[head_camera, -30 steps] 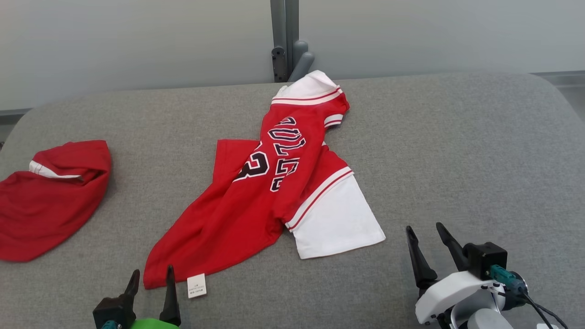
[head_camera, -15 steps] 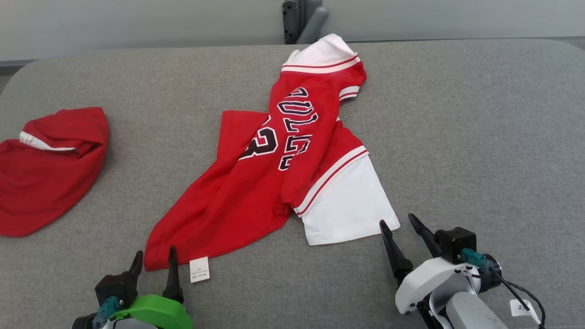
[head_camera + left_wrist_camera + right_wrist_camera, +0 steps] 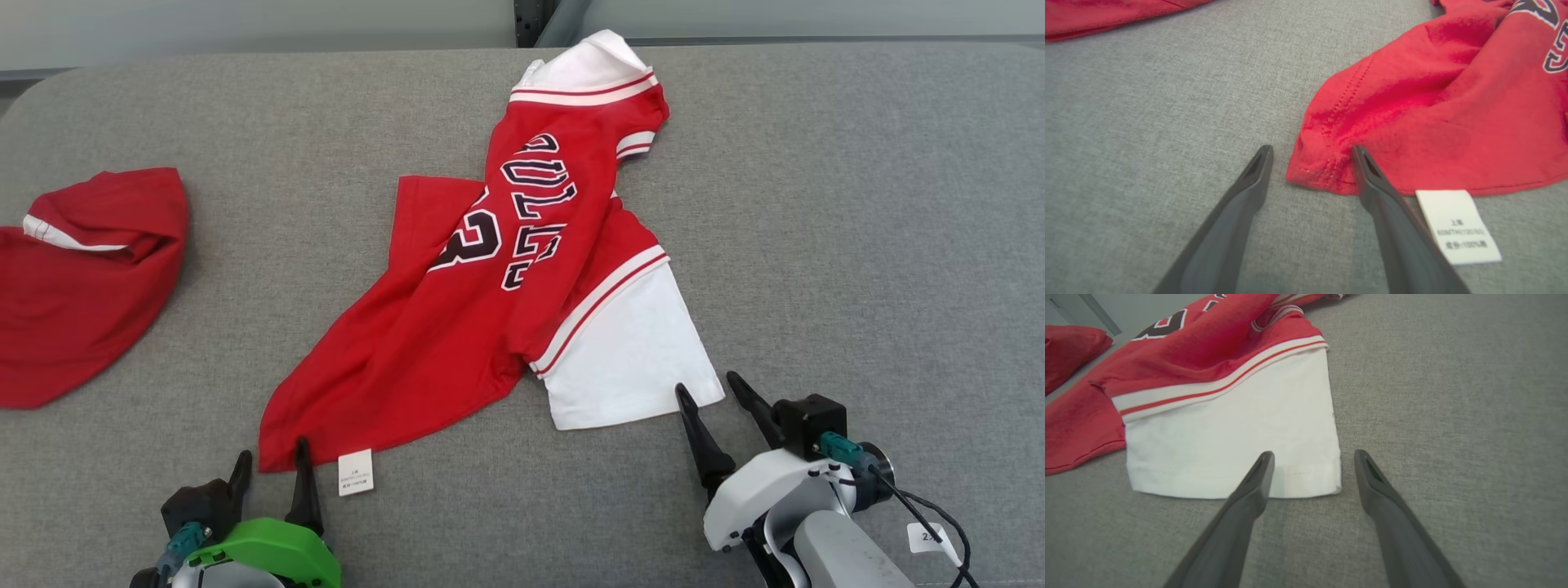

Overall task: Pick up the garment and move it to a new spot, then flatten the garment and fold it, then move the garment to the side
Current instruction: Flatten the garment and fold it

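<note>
A red jersey point(image 3: 457, 327) with dark lettering, white trim and a white sleeve point(image 3: 629, 359) lies crumpled mid-table. My left gripper point(image 3: 273, 459) stands open at the jersey's near red corner point(image 3: 1323, 163), its fingers straddling the hem beside a white care label point(image 3: 1457, 224). My right gripper point(image 3: 709, 390) is open too, its fingers on either side of the white sleeve's near corner point(image 3: 1310, 473). Neither holds cloth.
A second red garment point(image 3: 77, 278) lies bunched at the table's left edge. The grey fabric table point(image 3: 857, 245) stretches wide to the right. A grey post point(image 3: 539, 12) rises behind the far edge.
The head camera has tilted down, shifting the whole scene up. Both grippers have crept forward, closer to the jersey's near corners.
</note>
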